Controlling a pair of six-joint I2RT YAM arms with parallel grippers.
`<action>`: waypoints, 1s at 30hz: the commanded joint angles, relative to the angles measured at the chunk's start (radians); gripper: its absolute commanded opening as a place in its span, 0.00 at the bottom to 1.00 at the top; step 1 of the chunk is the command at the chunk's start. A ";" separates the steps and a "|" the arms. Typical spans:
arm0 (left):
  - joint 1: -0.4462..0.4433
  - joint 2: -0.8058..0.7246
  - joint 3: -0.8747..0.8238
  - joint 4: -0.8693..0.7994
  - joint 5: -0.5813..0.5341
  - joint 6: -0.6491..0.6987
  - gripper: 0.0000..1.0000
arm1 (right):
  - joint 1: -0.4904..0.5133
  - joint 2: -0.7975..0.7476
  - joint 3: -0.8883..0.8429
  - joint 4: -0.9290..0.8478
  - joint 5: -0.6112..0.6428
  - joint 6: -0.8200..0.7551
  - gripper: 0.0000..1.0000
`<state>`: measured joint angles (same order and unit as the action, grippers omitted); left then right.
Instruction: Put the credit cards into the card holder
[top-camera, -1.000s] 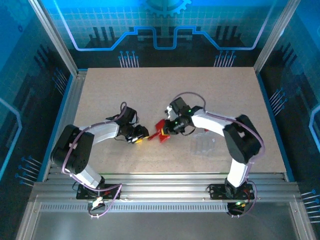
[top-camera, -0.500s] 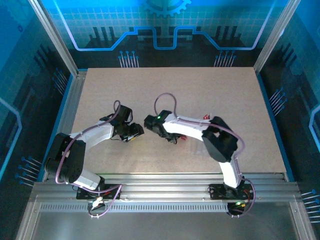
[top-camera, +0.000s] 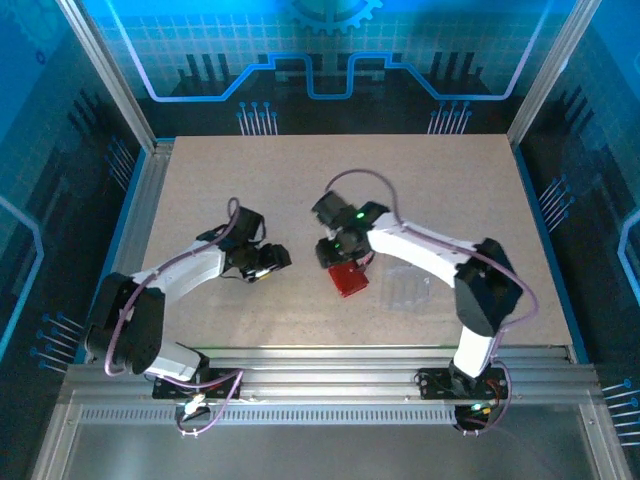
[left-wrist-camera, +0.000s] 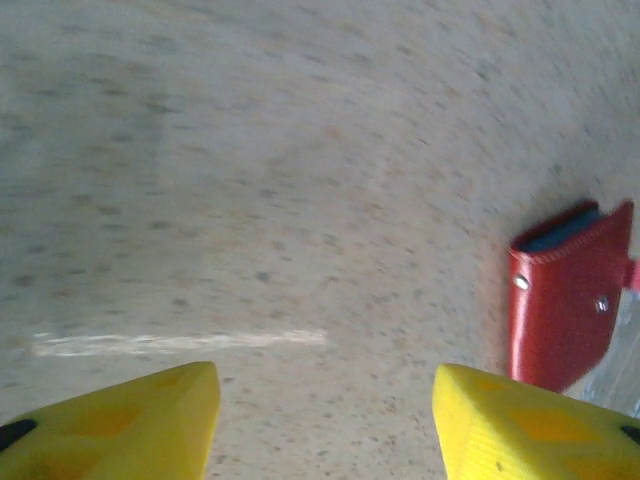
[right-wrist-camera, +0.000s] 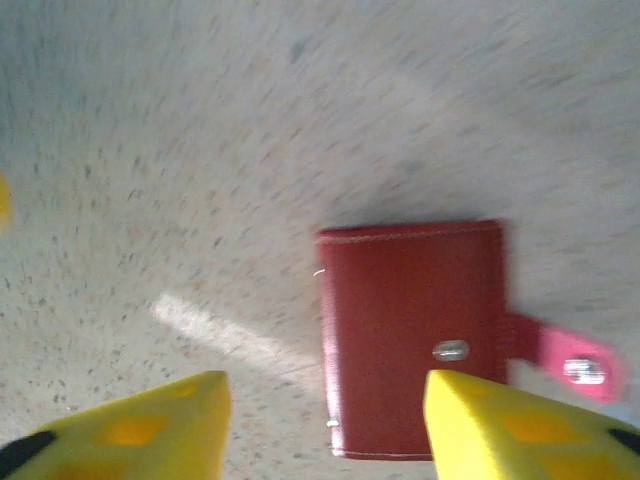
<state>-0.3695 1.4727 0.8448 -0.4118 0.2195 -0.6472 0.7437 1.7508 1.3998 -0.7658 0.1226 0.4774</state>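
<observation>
- The left claw (top-camera: 270, 259) is held apart; in its wrist view bare table (left-wrist-camera: 300, 200) is seen between the yellow fingers (left-wrist-camera: 120, 420), and nothing is gripped or touched.
- The right claw (top-camera: 336, 252) is also held apart. In its wrist view the wallet (right-wrist-camera: 415, 330) is seen lying below the gap and the right-hand finger (right-wrist-camera: 530, 425), and nothing is clamped between the fingers.
- The left arm is bent at an elbow at the near left, with the forearm stretched rightward toward the table's (top-camera: 300, 180) middle, where its claw is pointed at the right claw.
- The right arm is bent at an elbow on the right, with the forearm reached leftward, so that its claw is hung just beyond the wallet (top-camera: 349, 278).
- The wallet is laid flat and closed near the table's middle, with its tab (right-wrist-camera: 565, 362) stuck out to one side.
- It is seen from the left wrist too, to the right of that claw (left-wrist-camera: 325, 430).
- A clear bag (top-camera: 405, 290) is laid just right of the wallet.
</observation>
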 joint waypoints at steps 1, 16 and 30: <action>-0.095 0.073 0.110 -0.018 0.037 0.047 0.63 | -0.102 -0.032 -0.083 -0.003 -0.090 -0.070 0.47; -0.268 0.400 0.392 -0.115 -0.013 0.114 0.64 | -0.283 -0.005 -0.203 0.112 -0.312 -0.138 0.33; -0.281 0.464 0.381 -0.114 -0.048 0.123 0.62 | -0.290 0.029 -0.180 0.066 -0.250 -0.152 0.25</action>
<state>-0.6445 1.9068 1.2152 -0.4976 0.1883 -0.5457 0.4641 1.7676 1.2003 -0.6731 -0.1333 0.3355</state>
